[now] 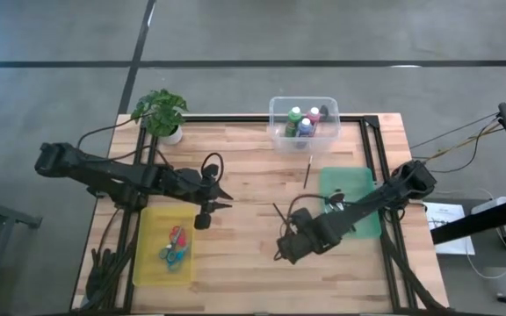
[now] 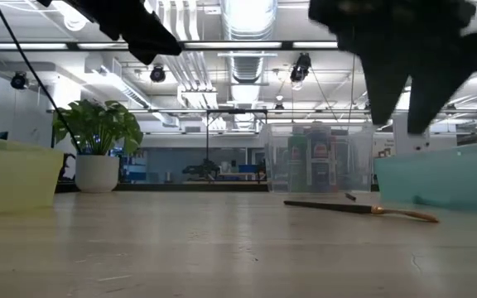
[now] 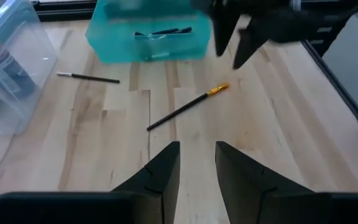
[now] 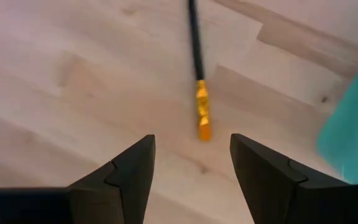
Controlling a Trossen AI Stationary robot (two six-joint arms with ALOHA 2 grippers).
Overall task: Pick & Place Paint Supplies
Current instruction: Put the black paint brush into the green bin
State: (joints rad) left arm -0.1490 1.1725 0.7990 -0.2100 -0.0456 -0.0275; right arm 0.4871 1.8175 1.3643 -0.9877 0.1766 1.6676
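Two dark fingers of the right gripper [image 4: 190, 174] stand wide apart with nothing between them, hanging above the bare wood of the table [image 1: 253, 263]. Right past its fingertips lies one thin black brush [image 4: 196, 46] with a gold band and an orange tip, flat on the wood and touching nothing else. From above, this brush [image 1: 279, 212] sits near the middle of the table, just beside the teal tray [image 1: 367, 230], with bare wood on its other sides. A second dark brush [image 1: 307, 173] lies farther back, between the teal tray and the clear bin [image 1: 278, 133], so two brushes are loose on the table. More dark brushes lie in the teal tray [image 3: 104, 46], but how many is hard to tell. The left gripper [image 1: 221, 195] hangs over the left half of the table, next to the yellow tray [image 1: 148, 254], and its fingers [image 3: 166, 171] are a little apart and hold nothing. The yellow tray sits close to the front edge and holds a small pile of scissors [image 1: 175, 245] with red and blue handles; the count is not clear. At the back edge, the clear bin holds small white-capped paint bottles [image 1: 303, 124], with green, blue and pink showing. One potted plant [image 1: 162, 111] stands at the back left corner. Between the two trays the wood is wide and bare except for the gold-banded brush.
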